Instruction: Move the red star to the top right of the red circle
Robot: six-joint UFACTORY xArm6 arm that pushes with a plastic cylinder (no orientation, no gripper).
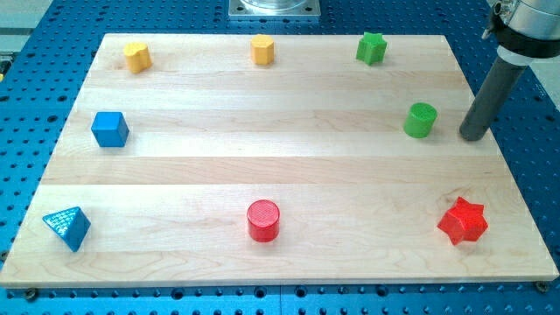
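Note:
The red star lies near the board's bottom right corner. The red circle stands at the bottom middle, far to the star's left. My tip rests on the board near the right edge, just right of the green circle and well above the red star. It touches no block.
A green star, a yellow hexagon and a yellow block line the top of the wooden board. A blue cube sits at the left, a blue triangle at the bottom left.

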